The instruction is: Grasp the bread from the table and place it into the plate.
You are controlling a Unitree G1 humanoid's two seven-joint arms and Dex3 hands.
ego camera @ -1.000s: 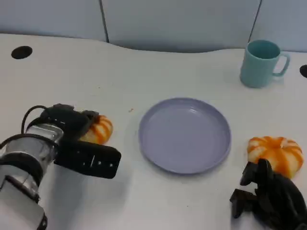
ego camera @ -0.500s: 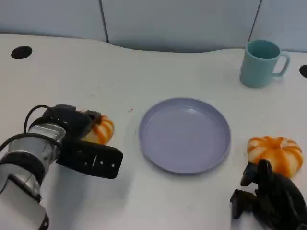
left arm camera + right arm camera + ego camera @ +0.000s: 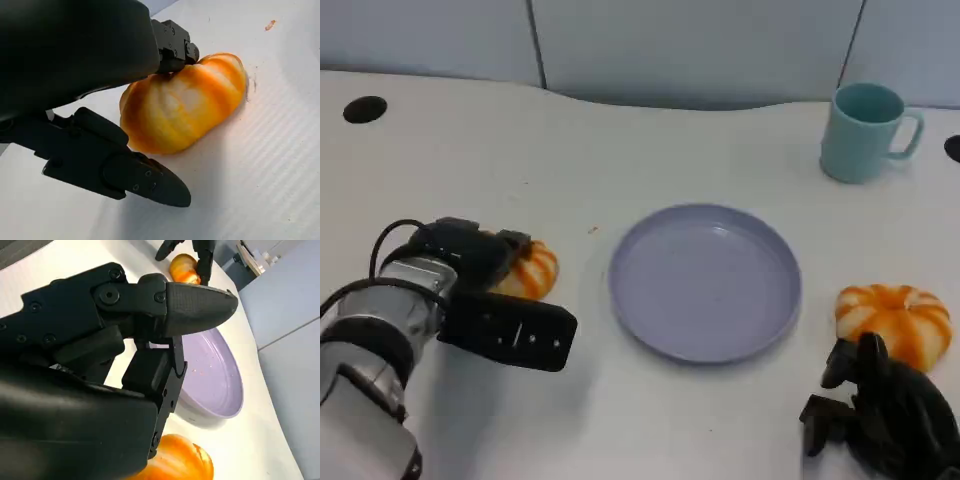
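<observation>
No text, label, brand, number or sign can be read anywhere in these pictures, on any object or surface.

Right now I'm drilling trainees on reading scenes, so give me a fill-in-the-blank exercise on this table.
1. The plate holds ____.
2. The left robot hand is at the bread on the plate's left, a finger touching its ____ in the left wrist view.
3. The mug standing beyond the plate is ____ in colour.
4. The right robot hand sits just in front of the ____ bread.

Missing words: nothing; top; teal; right-hand
</observation>
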